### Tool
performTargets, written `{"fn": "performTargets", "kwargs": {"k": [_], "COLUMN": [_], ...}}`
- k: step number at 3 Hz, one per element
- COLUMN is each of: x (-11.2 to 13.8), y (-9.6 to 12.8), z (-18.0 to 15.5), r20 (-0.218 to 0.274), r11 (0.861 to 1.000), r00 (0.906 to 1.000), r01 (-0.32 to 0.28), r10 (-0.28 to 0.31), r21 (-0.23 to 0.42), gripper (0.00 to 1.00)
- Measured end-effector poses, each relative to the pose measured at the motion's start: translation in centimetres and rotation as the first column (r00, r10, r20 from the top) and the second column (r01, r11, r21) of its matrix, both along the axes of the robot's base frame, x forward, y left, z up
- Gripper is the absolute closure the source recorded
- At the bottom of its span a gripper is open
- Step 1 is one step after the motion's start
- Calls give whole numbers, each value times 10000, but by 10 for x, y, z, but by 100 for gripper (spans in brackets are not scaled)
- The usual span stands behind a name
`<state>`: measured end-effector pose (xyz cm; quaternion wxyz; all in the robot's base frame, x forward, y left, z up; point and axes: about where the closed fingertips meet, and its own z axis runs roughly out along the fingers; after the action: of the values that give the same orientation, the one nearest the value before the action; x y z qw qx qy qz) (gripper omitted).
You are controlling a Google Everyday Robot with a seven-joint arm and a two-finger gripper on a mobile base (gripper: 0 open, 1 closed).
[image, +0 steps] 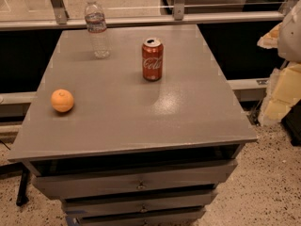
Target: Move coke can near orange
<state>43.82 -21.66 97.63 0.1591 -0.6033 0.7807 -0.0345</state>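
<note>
The coke can (152, 59) stands upright on the grey cabinet top (141, 117), towards the back and slightly right of the middle. The orange (62, 100) lies near the left edge, well apart from the can, to its front left. My gripper (281, 39) shows only partly at the right edge of the camera view. It is off the cabinet top, far to the right of the can, and holds nothing that I can see.
A clear plastic water bottle (97, 27) stands upright at the back left of the top. A metal rail (141, 20) runs behind the cabinet. Drawers (141, 185) sit below the front edge. Pale arm parts (282, 95) hang at the right.
</note>
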Motion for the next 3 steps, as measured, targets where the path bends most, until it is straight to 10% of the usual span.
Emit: {"fn": "performTargets", "kwargs": {"k": [2,3], "x": [20,61], "y": [10,26], "z": [-13,-37], "r20": [200,612], "r11": [9974,9718], "r00": [9998,9981], "r01": [-11,-190], "r10": [-4,47], "r21": [719,2350], "gripper": [0,0]}}
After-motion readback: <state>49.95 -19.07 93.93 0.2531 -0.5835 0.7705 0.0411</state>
